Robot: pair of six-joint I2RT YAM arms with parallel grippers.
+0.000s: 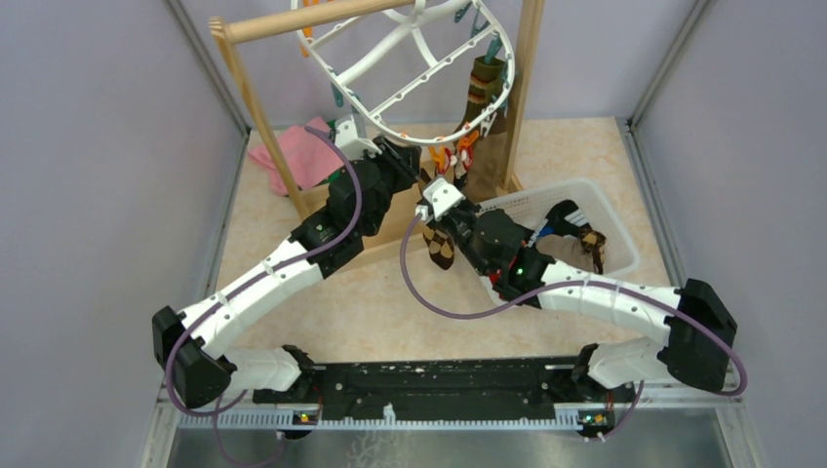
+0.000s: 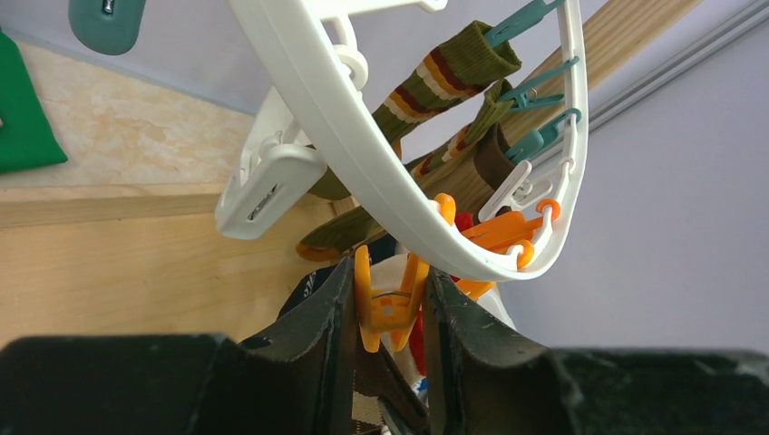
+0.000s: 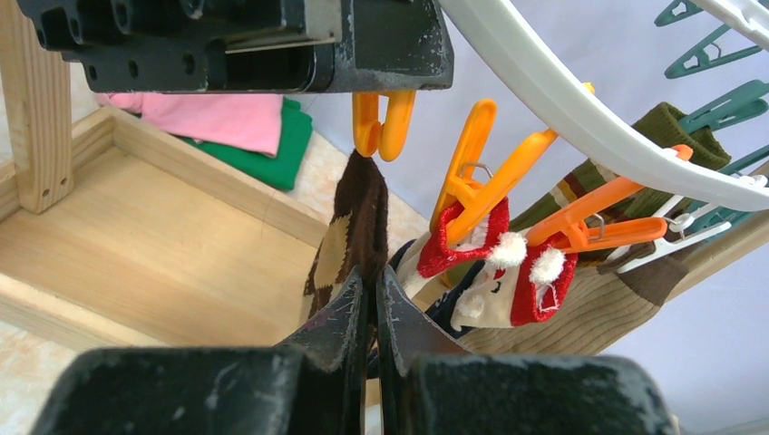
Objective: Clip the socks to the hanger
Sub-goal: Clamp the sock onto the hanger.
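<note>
Left gripper (image 2: 388, 283) squeezes an orange clip (image 2: 390, 313), apparently to open it; right gripper (image 3: 373, 288), pressed together, pinches the argyle sock (image 3: 355, 222) just beneath.

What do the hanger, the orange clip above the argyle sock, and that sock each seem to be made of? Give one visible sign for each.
The hanger looks like moulded plastic: white, smooth, faintly glossy. The orange clip is probably plastic too: shiny, evenly coloured. The argyle sock seems to be knitted fabric: matt, hanging limp in soft folds.
</note>
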